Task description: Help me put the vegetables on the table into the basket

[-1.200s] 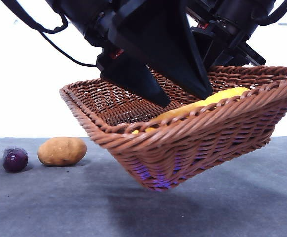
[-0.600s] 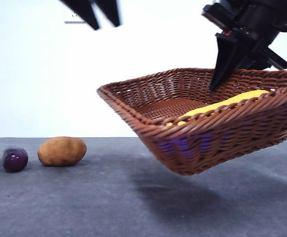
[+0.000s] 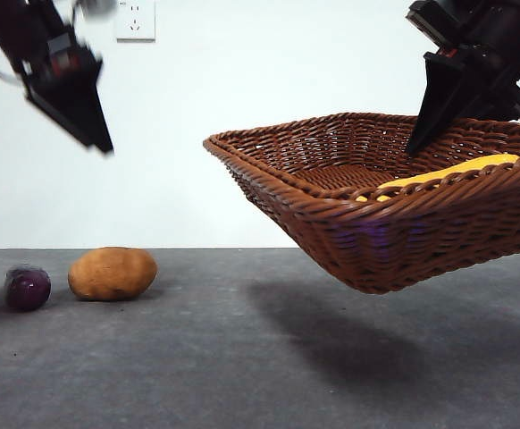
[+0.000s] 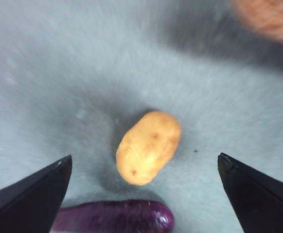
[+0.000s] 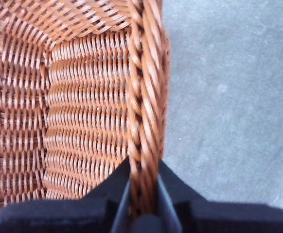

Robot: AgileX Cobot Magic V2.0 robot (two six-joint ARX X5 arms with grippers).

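The right gripper (image 5: 144, 194) has its jaws clamped on the braided rim of the basket (image 3: 394, 232), holding it tilted above the counter (image 3: 242, 357), clear of the surface. A yellow corn cob (image 3: 448, 172) lies inside. The left gripper (image 4: 144, 194) hangs with jaws wide apart, holding nothing, over the potato (image 4: 149, 147) and the glossy purple vegetable (image 4: 117, 217), which rest near each other on the counter, well apart from the basket.
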